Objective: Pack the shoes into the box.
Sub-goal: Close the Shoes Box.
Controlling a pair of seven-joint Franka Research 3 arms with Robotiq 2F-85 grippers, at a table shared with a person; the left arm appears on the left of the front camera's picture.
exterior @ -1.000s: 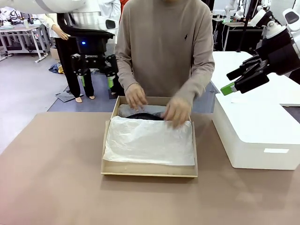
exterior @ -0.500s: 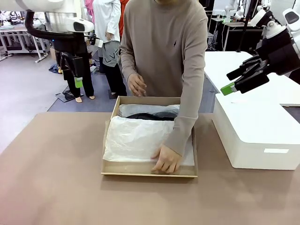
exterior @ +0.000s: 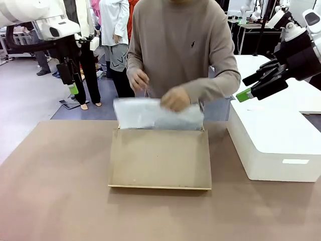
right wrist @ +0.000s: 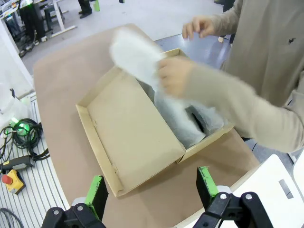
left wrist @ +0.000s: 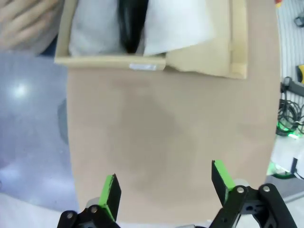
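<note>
**Tissue goes over the shoes as the packing nears its end.** A sheet of tissue paper was gripped and raised in a person's hand over the far end of the box. The flap lid was laid open on the box's near side. Whether a corner of the sheet was also pinched by the other hand could not be told.

The left gripper was held well off the box's left side and the right gripper off its right. The jaws of both were spread wide and nothing was held.

The step was judged to be the covering of the shoes, which lay inside the box. It would be done best if the sheet were drawn flat over both shoes and tucked inside the walls, so that nothing is caught when the flap is shut. The grippers are best held off until the hands are clear of the box.

In the front view, the box's inside was screened by the raised sheet. In the left wrist view, a dark strip of shoe was laid bare between the white folds. In the right wrist view, the box's depth and the flap's hinge line were made plain.
</note>
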